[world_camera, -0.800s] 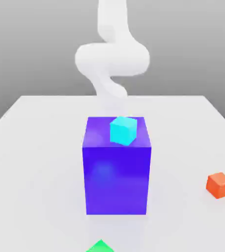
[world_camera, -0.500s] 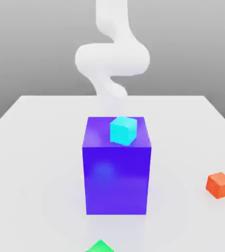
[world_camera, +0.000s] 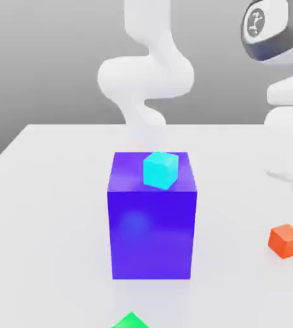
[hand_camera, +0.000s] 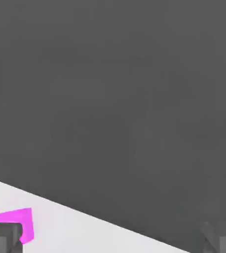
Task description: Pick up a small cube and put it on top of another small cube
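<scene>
A small cyan cube (world_camera: 160, 170) rests on top of a large blue block (world_camera: 151, 218) in the middle of the white table (world_camera: 40, 192). A small orange cube (world_camera: 285, 240) lies on the table at the exterior view's right. A green cube (world_camera: 130, 321) peeks in at the front edge. In the hand view my gripper (hand_camera: 112, 242) is open, its dark fingertips (hand_camera: 4, 239) far apart with nothing between them. A magenta cube (hand_camera: 16, 222) lies on the table close beside one fingertip and is partly hidden by it.
The white arm (world_camera: 146, 77) curls up behind the blue block. Its outer links (world_camera: 286, 96) hang over the table's right side, above the orange cube. Open table surface lies to the left of the blue block.
The arm's outer links have swung into the exterior view at the upper right, where nothing stood before. The cyan, orange and green cubes have not moved.
</scene>
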Tool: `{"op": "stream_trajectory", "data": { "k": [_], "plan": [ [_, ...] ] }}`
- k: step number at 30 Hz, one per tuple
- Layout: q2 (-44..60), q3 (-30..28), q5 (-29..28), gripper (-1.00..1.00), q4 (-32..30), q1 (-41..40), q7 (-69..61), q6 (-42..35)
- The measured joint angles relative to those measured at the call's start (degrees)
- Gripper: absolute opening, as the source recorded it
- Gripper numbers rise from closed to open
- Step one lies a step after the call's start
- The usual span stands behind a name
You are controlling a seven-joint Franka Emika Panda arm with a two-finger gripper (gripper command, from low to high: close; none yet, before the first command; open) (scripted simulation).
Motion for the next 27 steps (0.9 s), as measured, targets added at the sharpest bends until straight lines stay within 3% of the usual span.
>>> {"op": "stream_trajectory", "data": {
  "k": [9, 13, 14, 21, 27],
  "plan": [
    [18.79, 1.29, -3.45, 0.0, 4.1, 6.87, 3.01, 2.98],
    [27.08, -0.74, -5.77, 0.0, 6.17, 9.34, 4.66, 7.92],
    [28.45, -1.17, -6.2, -1.0, 6.52, 9.7, 4.95, 8.88],
    [28.44, -1.19, -6.04, -1.0, 6.51, 9.76, 4.83, 8.89],
    [18.62, -1.02, -1.57, -1.0, 2.04, 4.22, 1.79, 3.8]
  ]
}}
